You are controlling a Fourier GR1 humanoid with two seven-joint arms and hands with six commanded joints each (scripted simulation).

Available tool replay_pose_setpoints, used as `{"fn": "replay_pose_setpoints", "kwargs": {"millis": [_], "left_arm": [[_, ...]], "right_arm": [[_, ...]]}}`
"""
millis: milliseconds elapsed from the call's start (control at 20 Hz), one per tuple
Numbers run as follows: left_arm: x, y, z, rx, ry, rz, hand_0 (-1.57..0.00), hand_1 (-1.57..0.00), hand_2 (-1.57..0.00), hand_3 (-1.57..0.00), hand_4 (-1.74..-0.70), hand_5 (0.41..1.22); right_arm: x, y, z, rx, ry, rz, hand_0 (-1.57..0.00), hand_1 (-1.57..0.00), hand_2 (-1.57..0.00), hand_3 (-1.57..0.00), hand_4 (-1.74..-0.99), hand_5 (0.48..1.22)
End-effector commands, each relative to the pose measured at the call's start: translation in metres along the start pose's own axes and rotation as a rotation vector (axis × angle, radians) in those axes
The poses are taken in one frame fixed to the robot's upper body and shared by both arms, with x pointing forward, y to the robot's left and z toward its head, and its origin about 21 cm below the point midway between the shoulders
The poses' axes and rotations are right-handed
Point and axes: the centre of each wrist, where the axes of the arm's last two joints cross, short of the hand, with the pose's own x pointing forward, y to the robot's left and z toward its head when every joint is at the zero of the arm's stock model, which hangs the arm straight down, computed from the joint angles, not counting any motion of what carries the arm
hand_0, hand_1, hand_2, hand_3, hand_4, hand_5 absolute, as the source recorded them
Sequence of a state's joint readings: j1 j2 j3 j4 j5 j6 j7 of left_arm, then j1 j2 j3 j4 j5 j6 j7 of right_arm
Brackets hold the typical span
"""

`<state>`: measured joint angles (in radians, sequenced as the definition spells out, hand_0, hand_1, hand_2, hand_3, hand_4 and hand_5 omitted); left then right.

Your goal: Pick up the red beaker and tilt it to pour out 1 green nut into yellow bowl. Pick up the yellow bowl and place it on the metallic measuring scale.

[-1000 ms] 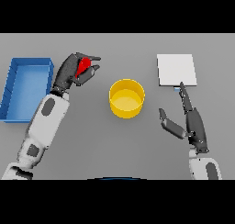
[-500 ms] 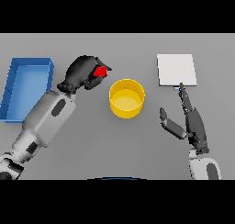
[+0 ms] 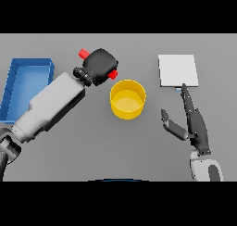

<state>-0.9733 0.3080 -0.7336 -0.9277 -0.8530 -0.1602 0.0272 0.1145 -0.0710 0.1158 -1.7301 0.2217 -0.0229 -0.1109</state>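
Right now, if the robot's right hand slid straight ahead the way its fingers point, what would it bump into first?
Probably the metallic measuring scale: the right hand has straight fingers aimed at its near edge, though height above the table is unclear.

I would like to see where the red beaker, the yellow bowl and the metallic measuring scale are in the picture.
red beaker (image 3: 84, 53): head view, on the red end showing behind the left hand.
yellow bowl (image 3: 121, 111): head view, on its front outer wall.
metallic measuring scale (image 3: 178, 70): head view, on its flat top plate.
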Motion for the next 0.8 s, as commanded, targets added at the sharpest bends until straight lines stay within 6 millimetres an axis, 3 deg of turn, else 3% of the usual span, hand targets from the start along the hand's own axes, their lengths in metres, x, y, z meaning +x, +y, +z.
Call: {"fn": "replay_pose_setpoints", "kwargs": {"millis": [0,400,750], "left_arm": [[0.007,0.006,-0.005,-0.034,-0.002,-0.051,-1.57,-1.57,-1.57,-1.57,-1.66,1.212],[0.031,0.026,-0.023,-0.183,-0.072,-0.375,-1.57,-1.57,-1.57,-1.57,-1.72,1.219],[0.044,0.023,-0.034,-0.211,-0.137,-0.677,-1.57,-1.57,-1.57,-1.57,-1.74,1.221]], "right_arm": [[0.001,-0.001,-0.002,-0.008,0.004,0.010,0.00,0.00,0.00,0.00,-1.245,0.679],[-0.003,0.006,-0.004,-0.025,0.012,0.009,0.00,0.00,0.00,0.00,-1.193,0.648],[-0.004,0.006,-0.002,-0.034,0.015,0.012,0.00,0.00,0.00,0.00,-1.169,0.624]]}}
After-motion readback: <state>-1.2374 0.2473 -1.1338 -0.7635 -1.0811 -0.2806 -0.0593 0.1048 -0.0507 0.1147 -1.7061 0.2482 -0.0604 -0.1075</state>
